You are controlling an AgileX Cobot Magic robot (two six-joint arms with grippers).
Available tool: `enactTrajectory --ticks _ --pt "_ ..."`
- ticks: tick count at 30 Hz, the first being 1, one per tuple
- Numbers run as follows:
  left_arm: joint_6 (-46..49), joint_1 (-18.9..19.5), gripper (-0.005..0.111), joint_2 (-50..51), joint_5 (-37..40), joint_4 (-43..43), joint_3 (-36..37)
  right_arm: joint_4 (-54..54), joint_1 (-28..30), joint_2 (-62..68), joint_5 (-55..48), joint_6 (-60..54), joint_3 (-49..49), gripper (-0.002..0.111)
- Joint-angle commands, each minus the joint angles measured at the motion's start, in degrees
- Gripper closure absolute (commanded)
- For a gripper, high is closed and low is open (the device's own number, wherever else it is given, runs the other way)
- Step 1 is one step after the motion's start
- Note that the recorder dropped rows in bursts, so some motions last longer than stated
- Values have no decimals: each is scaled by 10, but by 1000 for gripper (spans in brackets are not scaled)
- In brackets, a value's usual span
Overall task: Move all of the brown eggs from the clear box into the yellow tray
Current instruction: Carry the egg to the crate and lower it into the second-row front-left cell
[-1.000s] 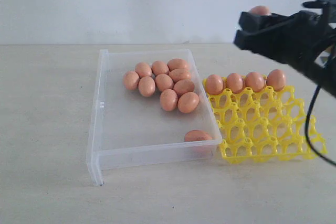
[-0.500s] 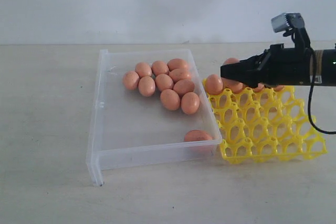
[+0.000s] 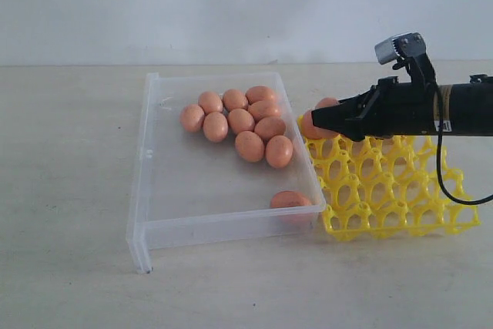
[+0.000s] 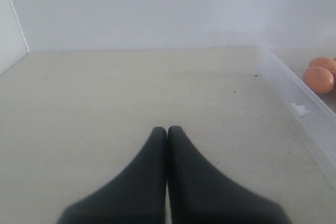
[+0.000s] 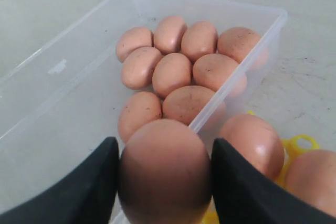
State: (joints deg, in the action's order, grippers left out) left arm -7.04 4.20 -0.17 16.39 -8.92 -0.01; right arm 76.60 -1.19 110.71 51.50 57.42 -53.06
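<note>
Jaws of the right gripper (image 3: 325, 118) are closed on one brown egg (image 5: 164, 171) (long axis apparently along the fingers), held above the yellow tray's (image 3: 400, 198) filled far row; free cups lie nearer the camera. Left gripper (image 4: 167, 131) jaws are pressed together.
</note>
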Motion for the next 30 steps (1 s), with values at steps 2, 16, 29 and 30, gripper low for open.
enactTrajectory --ticks 2,16,29,30 --pt "-2 -2 111 2 -1 1 0 -49 0 20 -20 -48 -6 109" --pt "-2 -2 111 2 -1 1 0 -57 -3 52 -9 -75 -19 109" --pt "-2 -2 79 2 -1 -55 0 -77 -35 59 -50 -131 -19 109" --pt "-2 -2 79 2 -1 -55 0 -77 -35 59 -54 -132 -19 109"
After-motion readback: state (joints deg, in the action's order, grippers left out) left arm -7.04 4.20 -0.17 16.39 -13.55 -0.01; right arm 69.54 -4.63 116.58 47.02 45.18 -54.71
